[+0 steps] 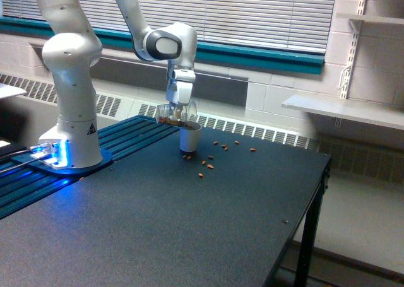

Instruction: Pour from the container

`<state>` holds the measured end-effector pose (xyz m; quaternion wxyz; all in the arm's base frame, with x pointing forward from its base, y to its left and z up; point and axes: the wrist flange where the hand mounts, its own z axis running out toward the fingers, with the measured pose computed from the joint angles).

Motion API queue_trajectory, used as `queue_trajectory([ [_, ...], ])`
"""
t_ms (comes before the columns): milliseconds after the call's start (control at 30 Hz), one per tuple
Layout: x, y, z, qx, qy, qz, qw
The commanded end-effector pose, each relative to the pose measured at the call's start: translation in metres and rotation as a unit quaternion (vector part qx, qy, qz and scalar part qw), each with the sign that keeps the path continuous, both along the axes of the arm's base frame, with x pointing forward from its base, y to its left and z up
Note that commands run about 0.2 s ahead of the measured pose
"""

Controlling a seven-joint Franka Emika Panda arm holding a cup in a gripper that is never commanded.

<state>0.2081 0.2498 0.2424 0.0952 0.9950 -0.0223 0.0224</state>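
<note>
The container (177, 114) hangs tipped just above the paper cup (190, 138), which stands near the table's (208, 230) far edge, with scattered nuts (207, 166) on the table toward the exterior view's right.
</note>
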Motion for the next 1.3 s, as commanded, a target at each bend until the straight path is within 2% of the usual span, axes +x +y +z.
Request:
queue_trajectory([
  [33, -0.002, 0.000, -0.004, -0.011, 0.008, 0.011, 0.9998],
  [633, 0.005, 0.012, -0.001, -0.022, 0.013, 0.028, 0.9993],
  [1300, 0.005, 0.025, -0.002, -0.023, 0.017, 0.038, 0.9989],
])
